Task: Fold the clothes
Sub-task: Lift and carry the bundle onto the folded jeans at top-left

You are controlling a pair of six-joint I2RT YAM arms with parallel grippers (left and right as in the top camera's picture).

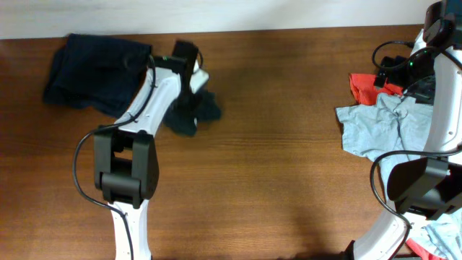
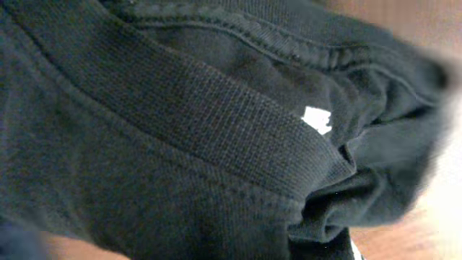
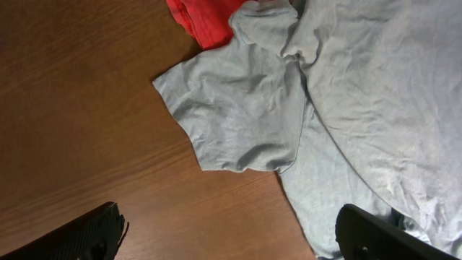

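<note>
Black shirt fills my left view, close up
It lies far left on the tabletop; left jaws hidden, I cannot tell; right jaws wide apart over the blue-grey shirt

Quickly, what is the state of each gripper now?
Left gripper: at the black T-shirt, jaws hidden, cannot tell.
Right gripper: open, holding nothing, above the blue-grey T-shirt.

A soft black ribbed-cloth T-shirt fills my left wrist view and hides the fingers of my left pincer, so I cannot tell its grip. That view's right edge blurs. The bottom edge cuts off my right pincer. The red-orange cloth shirt lies partly under the light blue-grey cloth shirt.
</note>
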